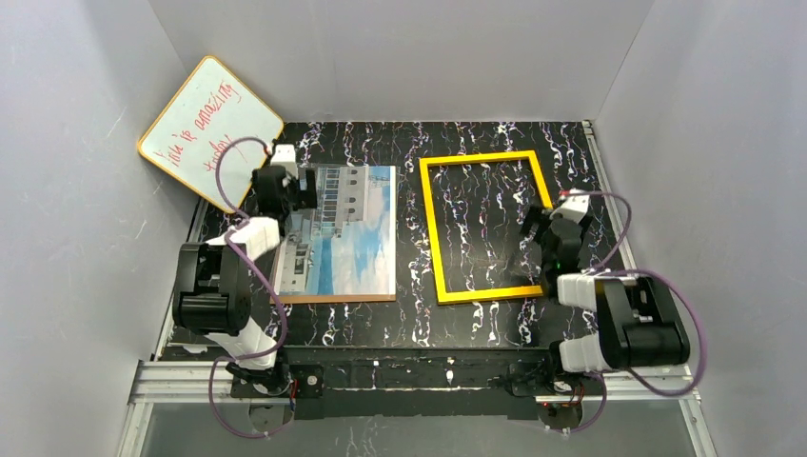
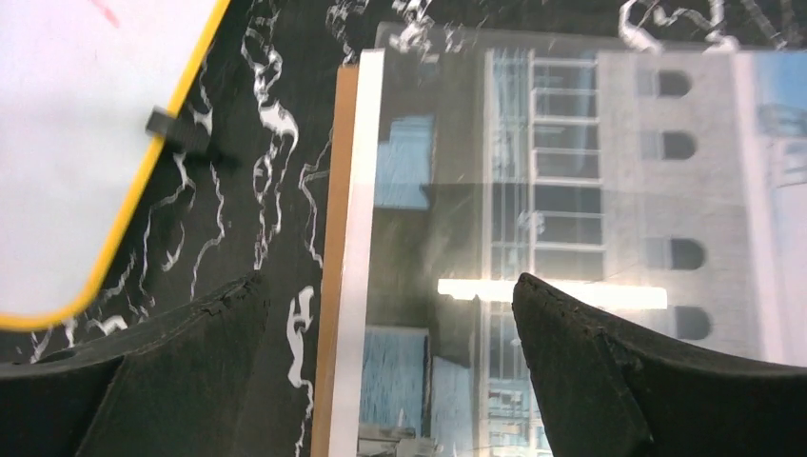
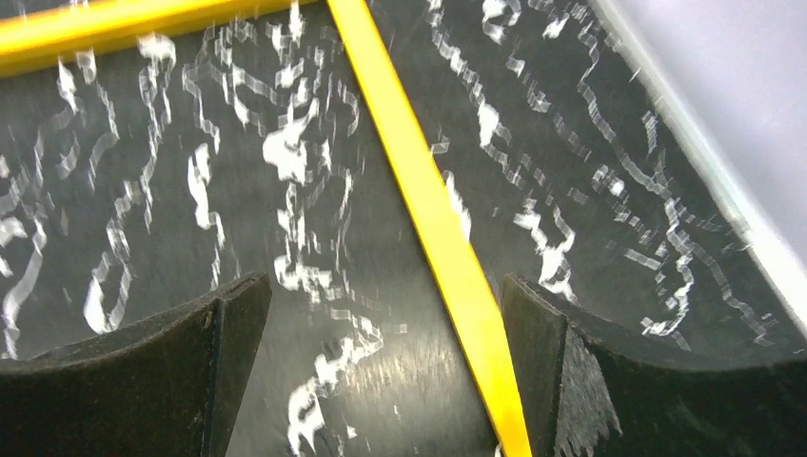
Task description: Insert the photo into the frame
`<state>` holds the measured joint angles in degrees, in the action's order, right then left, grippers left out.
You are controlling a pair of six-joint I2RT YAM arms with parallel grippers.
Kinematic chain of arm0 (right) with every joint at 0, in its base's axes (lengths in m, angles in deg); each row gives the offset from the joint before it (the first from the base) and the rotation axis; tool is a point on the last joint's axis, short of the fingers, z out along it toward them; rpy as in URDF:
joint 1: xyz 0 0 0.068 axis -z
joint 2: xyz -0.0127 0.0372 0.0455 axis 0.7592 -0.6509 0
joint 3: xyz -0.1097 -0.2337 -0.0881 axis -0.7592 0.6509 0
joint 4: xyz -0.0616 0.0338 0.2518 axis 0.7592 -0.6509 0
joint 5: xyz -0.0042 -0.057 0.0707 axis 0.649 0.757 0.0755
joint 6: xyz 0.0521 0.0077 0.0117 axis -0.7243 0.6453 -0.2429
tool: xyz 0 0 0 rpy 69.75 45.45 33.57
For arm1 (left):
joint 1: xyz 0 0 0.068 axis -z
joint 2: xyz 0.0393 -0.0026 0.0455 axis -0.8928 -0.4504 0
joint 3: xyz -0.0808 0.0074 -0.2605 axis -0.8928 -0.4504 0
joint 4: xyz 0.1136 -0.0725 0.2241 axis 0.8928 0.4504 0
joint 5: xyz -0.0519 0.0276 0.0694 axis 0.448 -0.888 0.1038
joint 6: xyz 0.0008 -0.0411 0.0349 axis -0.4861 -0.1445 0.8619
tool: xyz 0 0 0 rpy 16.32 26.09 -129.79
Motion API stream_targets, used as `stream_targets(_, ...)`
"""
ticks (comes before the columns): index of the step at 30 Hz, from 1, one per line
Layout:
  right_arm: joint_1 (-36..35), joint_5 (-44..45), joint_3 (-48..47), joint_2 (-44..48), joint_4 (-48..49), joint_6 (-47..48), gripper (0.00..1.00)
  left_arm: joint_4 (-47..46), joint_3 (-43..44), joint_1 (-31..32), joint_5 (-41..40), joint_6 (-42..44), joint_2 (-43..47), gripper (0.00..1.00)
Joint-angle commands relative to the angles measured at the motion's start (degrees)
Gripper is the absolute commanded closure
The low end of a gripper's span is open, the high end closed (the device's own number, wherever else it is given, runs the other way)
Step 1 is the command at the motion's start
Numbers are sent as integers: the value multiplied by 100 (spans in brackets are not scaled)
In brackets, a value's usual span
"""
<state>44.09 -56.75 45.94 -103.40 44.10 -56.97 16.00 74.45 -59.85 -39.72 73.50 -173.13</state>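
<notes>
The photo, a white building under blue sky, lies face up on a brown backing board at the table's left centre. The yellow frame lies flat to its right, with the table's black marbled pattern showing through it. My left gripper is open just above the photo's far-left corner. In the left wrist view my left gripper straddles the photo's white left border and the board's edge. My right gripper is open and empty over the frame's right bar, which runs between its fingers in the right wrist view.
A yellow-rimmed whiteboard with red handwriting leans in the far-left corner, close to my left gripper; it also shows in the left wrist view. Grey walls enclose the table; the right wall is near my right gripper.
</notes>
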Motion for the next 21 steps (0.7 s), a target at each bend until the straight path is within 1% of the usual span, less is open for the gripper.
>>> stream_targets(1,-13,1088,-1518,1045,-2773,-902,1,3233,1258,-301,895,-12,231,2)
stream_targets(2,4,1407,-1844,1061,-3361,-1619,1,3502,1472,-426,1146,-102,259,2)
stream_targets(4,51,2308,-2512,943,-5054,-3692,1,3958,1894,-658,1468,-300,320,2)
stream_targets(5,157,2171,-2878,874,-5762,-3859,1,4219,2083,-668,1529,-292,343,2)
stream_targets(6,253,1482,-3158,807,-6029,-3586,1,4457,2291,-679,1547,-268,372,2)
stream_targets(8,278,634,-3608,678,-6342,-3212,1,4905,2633,-687,1546,-213,439,2)
stream_targets(9,238,270,-3781,573,-6498,-3089,1,5091,2799,-692,1565,-185,473,2)
stream_targets(10,112,132,-3959,465,-6691,-3019,1,5276,2896,-695,1589,-181,512,2)
stream_targets(14,-1143,891,-4814,-262,-7820,-3024,1,6043,3231,-740,1766,65,522,2)
stream_targets(15,-1409,917,-5044,-480,-8052,-2974,1,6233,3294,-737,1735,56,490,2)
stream_targets(18,-2108,724,-5567,-985,-8532,-2719,1,6707,3346,-740,1833,48,447,2)
stream_targets(21,-2578,255,-5657,-1165,-8347,-2392,1,6843,3083,-740,2006,56,640,2)
